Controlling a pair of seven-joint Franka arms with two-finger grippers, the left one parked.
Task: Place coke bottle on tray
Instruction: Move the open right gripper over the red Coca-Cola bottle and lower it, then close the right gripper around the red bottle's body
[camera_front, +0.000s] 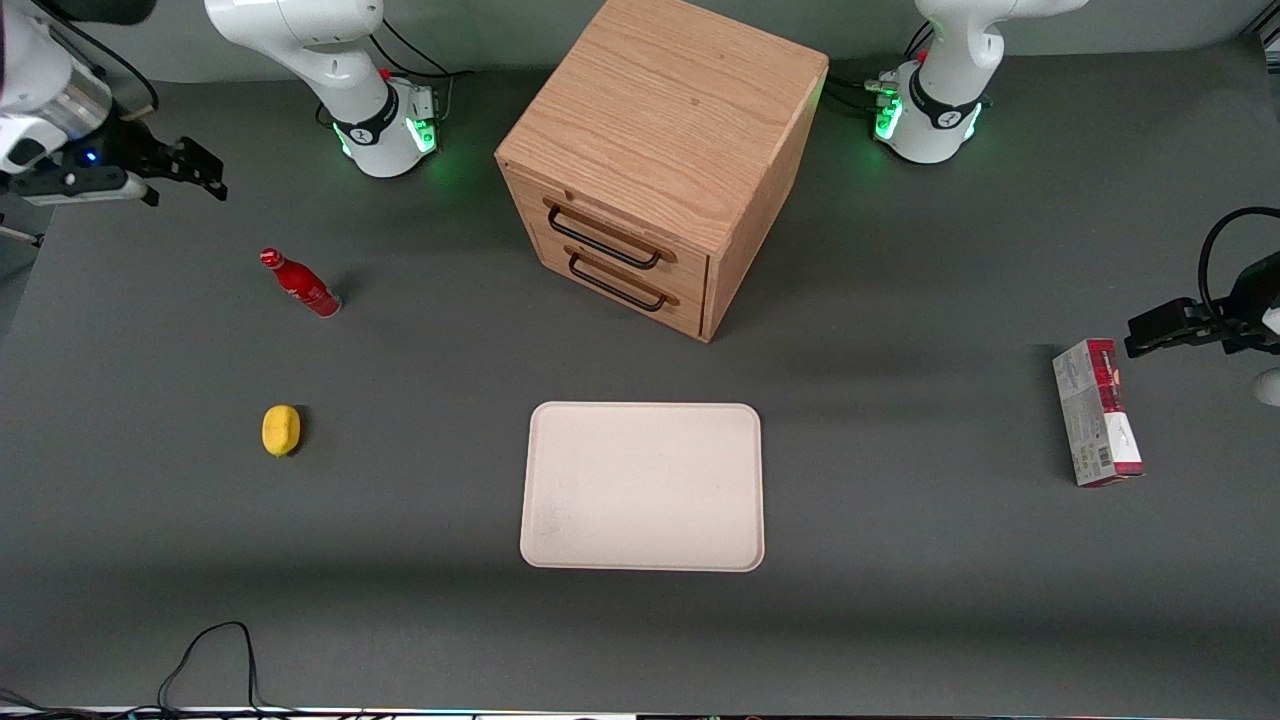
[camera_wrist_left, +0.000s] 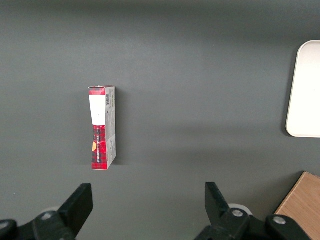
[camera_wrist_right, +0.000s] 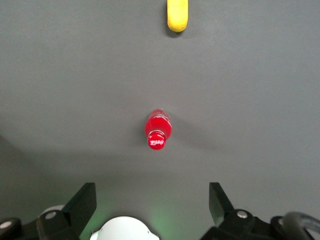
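Front view: gripper spread, above coke bottle, tray bare.

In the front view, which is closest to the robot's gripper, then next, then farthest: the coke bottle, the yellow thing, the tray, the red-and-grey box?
Gripper, open, hangs above the working arm's end of the table.
1. Coke bottle, upright, nearest.
2. Yellow thing, nearer the camera.
3. Tray, mid-table.
4. Red-and-grey box, parked arm's end.

The coke bottle, small, slim and red with a red cap, stands upright on the grey desk toward the working arm's end. The tray, flat, cream, round-cornered and low-rimmed, lies well apart from it, nearer the front camera. The open hand hovers above the desk, farther from the front camera than the bottle.
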